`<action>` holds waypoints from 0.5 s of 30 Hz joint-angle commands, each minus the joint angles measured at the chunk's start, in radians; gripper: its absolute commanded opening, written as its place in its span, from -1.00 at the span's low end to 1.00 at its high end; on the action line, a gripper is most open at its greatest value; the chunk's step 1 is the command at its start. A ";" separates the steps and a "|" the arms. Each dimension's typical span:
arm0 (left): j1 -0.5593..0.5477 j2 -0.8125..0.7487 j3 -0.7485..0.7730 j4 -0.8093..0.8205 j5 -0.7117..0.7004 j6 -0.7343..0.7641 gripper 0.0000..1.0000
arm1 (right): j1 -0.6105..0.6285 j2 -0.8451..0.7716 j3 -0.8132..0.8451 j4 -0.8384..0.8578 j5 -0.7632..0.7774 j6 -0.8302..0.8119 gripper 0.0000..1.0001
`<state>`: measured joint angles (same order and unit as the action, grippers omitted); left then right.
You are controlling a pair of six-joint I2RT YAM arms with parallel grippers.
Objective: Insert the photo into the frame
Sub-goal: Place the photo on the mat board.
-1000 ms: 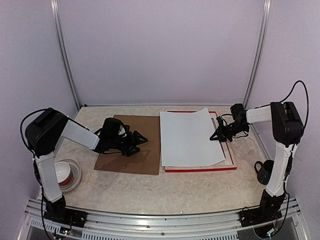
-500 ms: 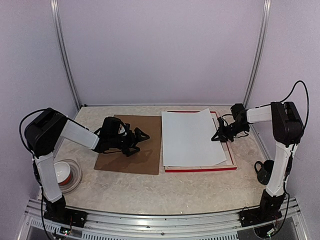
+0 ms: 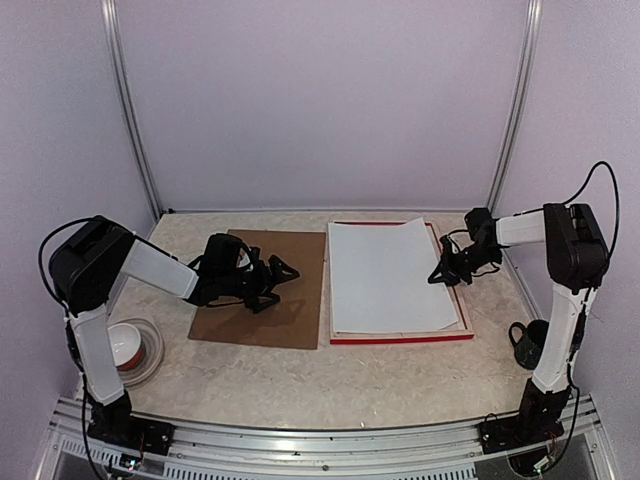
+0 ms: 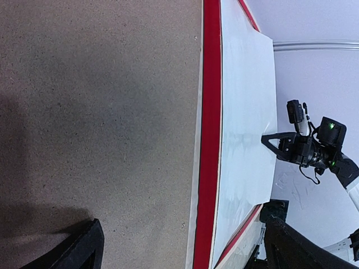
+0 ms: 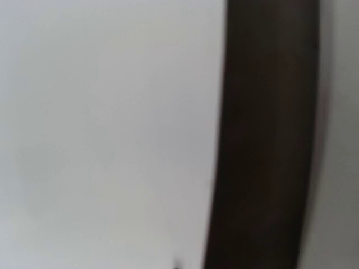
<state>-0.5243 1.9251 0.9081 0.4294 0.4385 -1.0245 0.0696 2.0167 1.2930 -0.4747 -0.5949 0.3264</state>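
**Step in hand, by my reading: squaring the photo, white side up, inside the frame.**
Your right gripper, pinched shut, touched the photo's right edge. Your left gripper gaped wide over the brown backing board. Next probably called for pressing the corners flat.

No text readable (right wrist view possibly blurred).

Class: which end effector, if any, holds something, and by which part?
Left end effector: open, nothing held. Right end effector: shut at the photo's right edge; grip uncertain.
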 commanded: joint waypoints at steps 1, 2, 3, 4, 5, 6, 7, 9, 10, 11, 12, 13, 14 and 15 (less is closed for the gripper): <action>0.006 0.019 -0.023 -0.100 -0.052 0.010 0.98 | -0.017 -0.047 0.009 -0.025 0.042 -0.019 -1.00; 0.006 0.019 -0.024 -0.098 -0.053 0.009 0.98 | -0.017 -0.049 0.009 -0.026 0.043 -0.019 -1.00; 0.006 0.018 -0.026 -0.098 -0.053 0.007 0.98 | -0.017 -0.051 0.009 -0.027 0.043 -0.020 -1.00; 0.006 0.018 -0.027 -0.096 -0.053 0.007 0.98 | -0.017 -0.051 0.009 -0.027 0.045 -0.020 -1.00; 0.006 0.018 -0.027 -0.095 -0.053 0.009 0.98 | -0.019 -0.052 0.009 -0.028 0.046 -0.020 -1.00; 0.006 0.019 -0.027 -0.096 -0.052 0.009 0.98 | -0.020 -0.052 0.009 -0.029 0.048 -0.020 -1.00; 0.006 0.019 -0.028 -0.096 -0.052 0.008 0.98 | -0.019 -0.053 0.008 -0.031 0.051 -0.022 -1.00; 0.006 0.018 -0.029 -0.096 -0.054 0.008 0.98 | -0.020 -0.054 0.005 -0.031 0.057 -0.023 -1.00; 0.006 0.017 -0.028 -0.096 -0.054 0.008 0.98 | -0.021 -0.055 0.003 -0.031 0.059 -0.023 -1.00; 0.006 0.017 -0.029 -0.096 -0.054 0.009 0.98 | -0.020 -0.057 0.001 -0.032 0.061 -0.024 -1.00; 0.006 0.018 -0.030 -0.096 -0.055 0.009 0.98 | -0.021 -0.058 0.001 -0.034 0.061 -0.025 -1.00; 0.007 0.017 -0.030 -0.095 -0.054 0.008 0.98 | -0.022 -0.059 0.001 -0.034 0.062 -0.026 -1.00; 0.007 0.017 -0.030 -0.095 -0.055 0.009 0.98 | -0.023 -0.061 -0.001 -0.036 0.064 -0.028 -1.00; 0.007 0.018 -0.031 -0.095 -0.055 0.009 0.98 | -0.024 -0.063 0.000 -0.036 0.066 -0.028 -1.00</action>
<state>-0.5243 1.9251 0.9077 0.4297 0.4381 -1.0245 0.0639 1.9961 1.2930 -0.4965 -0.5552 0.3107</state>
